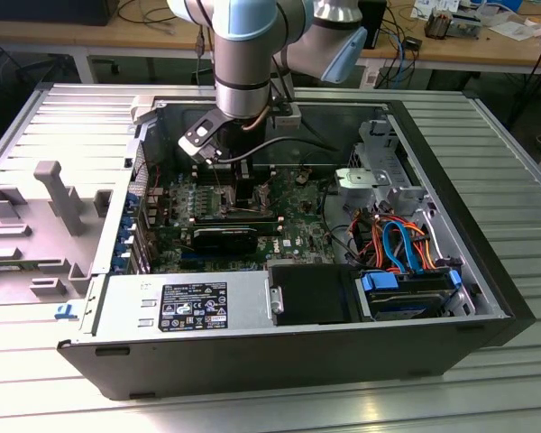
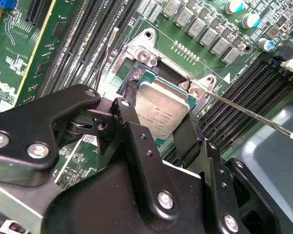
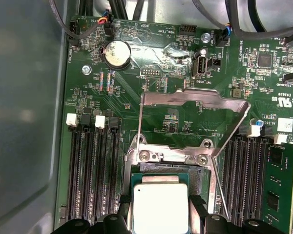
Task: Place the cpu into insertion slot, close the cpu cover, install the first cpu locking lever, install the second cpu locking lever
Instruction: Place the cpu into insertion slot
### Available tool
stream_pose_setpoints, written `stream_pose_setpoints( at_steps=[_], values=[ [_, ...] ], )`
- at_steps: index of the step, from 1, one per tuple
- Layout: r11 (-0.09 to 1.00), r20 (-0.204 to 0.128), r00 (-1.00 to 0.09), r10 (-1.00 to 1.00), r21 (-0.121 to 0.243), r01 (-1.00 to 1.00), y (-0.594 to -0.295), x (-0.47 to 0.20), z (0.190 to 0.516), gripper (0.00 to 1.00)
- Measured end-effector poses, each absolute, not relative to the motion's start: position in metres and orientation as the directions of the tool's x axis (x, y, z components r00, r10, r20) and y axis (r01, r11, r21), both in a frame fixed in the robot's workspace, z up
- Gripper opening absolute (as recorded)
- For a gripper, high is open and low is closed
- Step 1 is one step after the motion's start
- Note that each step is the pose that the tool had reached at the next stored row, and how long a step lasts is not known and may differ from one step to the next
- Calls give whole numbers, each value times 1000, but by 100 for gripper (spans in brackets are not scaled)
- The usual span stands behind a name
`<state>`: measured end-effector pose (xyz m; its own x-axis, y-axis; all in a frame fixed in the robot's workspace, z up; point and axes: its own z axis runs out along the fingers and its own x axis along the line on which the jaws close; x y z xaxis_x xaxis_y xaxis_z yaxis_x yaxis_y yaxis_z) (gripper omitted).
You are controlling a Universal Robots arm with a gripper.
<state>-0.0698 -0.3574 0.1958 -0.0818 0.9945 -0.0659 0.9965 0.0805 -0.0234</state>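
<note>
End effector (image 2: 160, 127) closed narrow on the cpu (image 2: 161, 109), one black finger (image 2: 129, 122) against each of two opposite edges. In the exterior view it sits upper middle of the frame, inside the open computer case (image 1: 298, 361). The cpu lies over the insertion slot (image 3: 173, 155); the cpu cover (image 3: 195, 97) stands raised open.

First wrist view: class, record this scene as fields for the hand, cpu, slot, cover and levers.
cpu: metal top up, over the insertion slot; whether it is seated cannot be told
hand: shut on the cpu, fingers at two opposite edges
cpu cover: swung open
locking levers: both raised, unlatched
</note>
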Motion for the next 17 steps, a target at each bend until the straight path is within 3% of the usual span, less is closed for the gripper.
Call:
stream_pose_setpoints(
  at_steps=[17],
  values=[
    [80, -65, -82, 994, -23, 996, -357, -70, 204, 54]
  ],
)
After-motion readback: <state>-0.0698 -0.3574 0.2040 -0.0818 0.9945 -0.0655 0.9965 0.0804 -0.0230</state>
